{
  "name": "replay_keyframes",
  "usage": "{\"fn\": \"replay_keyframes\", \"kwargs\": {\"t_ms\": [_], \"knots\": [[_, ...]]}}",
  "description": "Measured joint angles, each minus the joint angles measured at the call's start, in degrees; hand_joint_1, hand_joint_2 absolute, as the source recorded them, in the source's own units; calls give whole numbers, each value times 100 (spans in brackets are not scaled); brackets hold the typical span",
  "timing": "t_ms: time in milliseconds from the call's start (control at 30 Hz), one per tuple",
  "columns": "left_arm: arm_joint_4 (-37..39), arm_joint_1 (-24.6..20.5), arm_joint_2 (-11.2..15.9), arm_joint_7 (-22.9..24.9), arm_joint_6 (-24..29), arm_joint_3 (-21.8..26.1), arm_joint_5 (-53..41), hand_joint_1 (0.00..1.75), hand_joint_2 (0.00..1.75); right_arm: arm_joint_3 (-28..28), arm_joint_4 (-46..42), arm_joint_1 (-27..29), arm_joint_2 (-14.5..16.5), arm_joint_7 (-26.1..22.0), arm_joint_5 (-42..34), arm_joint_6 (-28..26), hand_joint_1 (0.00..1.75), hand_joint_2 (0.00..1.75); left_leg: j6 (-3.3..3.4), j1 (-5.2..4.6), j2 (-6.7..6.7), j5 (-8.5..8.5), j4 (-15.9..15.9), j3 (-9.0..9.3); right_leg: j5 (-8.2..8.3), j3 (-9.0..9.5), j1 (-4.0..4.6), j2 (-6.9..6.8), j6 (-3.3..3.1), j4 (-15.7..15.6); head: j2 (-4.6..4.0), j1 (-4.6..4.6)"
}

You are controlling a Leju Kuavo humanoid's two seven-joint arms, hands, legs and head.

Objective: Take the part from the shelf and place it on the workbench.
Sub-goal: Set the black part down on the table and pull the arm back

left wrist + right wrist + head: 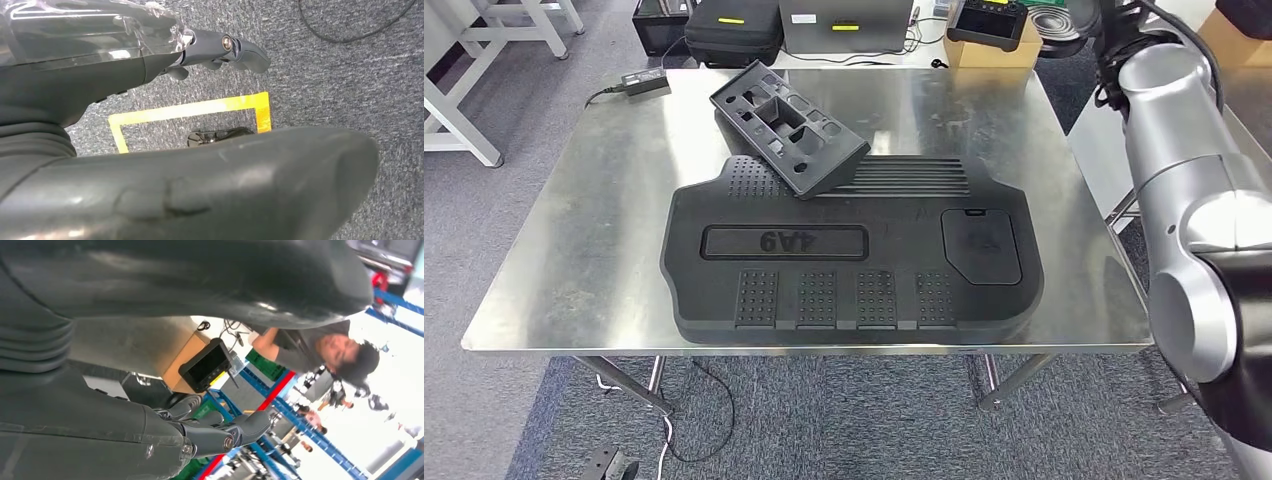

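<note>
On workbench [574, 260], part [854, 260] marked "4A9"

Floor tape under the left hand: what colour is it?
Yellow. The floor tape forms an angular outline on grey carpet, best seen in the left wrist view.

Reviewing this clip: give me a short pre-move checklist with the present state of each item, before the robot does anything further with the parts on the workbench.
1. Large black part lies flat on the workbench: ok.
2. Smaller black tray part settled: not ok; it leans tilted, one edge resting on the large part's far side.
3. Left hand free of any part: ok; it holds nothing, above carpet with yellow tape.
4. Right hand free: ok; nothing shows in its fingers.
5. Right arm clear of the workbench: ok; it stands raised beside the right edge.
6. Person near the right hand: not ok; someone is working close behind it.
</note>
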Motion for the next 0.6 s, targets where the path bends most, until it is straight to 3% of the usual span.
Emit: {"fn": "replay_keyframes", "kwargs": {"t_ms": [33, 67, 200, 267, 400, 433, 567, 600], "knots": [[-1, 1, 1, -1, 2, 15, 1, 0, 175, -132, -12, 15, -19, -8, -14, -22, 0, 0, 0, 0, 1, 0, 0, 1, 1, 0, -1, 1, 1, 0, 0, -1], [0, 3, 1, -6, 6, 29, 3, 0, 175, -256, -28, 34, -47, -23, -32, -64, 0, 0, 0, 2, 2, 0, 0, 2, 1, -1, -4, 1, 1, -1, 0, -4], [1, 58, 1, -58, 66, 73, 50, 0, 0, -735, -142, 216, -431, -41, -84, -494, 0, 0, 0, 19, -26, 0, 4, 7, -2, 15, -10, -27, 1, -18, 0, -38], [2, 150, 1, -45, 125, 112, 86, 0, 0, -979, -202, 406, -841, 21, -59, -756, 0, 0, 2, 24, -46, -1, 2, 9, -5, 31, -6, -46, 3, -37, 0, -31], [3, 336, 1, 46, 216, 214, 172, 0, 175, -1431, -308, 1092, -1815, 186, -29, -1111, 0, 0, 25, 26, -49, -18, 1, 18, -5, 57, 0, -45, 9, -71, 0, -17], [3, 368, 1, 93, 242, 243, 187, 0, 175, -1561, -337, 1346, -2101, 241, -31, -1162, 0, 0, 32, 26, -50, -24, 1, 23, -6, 66, 2, -48, 12, -82, 0, -17], [6, 449, 1, 407, 398, 353, 233, 0, 0, -2213, -426, 2752, -3289, 352, -235, -1146, 0, 0, 59, 37, -86, -54, -3, 55, -22, 137, 18, -91, 36, -138, 0, -2], [6, 468, 1, 502, 441, 373, 246, 0, 0, -2405, -437, 3191, -3558, 340, -320, -1102, 0, 0, 63, 37, -93, -65, -5, 63, -27, 154, 25, -99, 43, -147, 0, 13]]}}
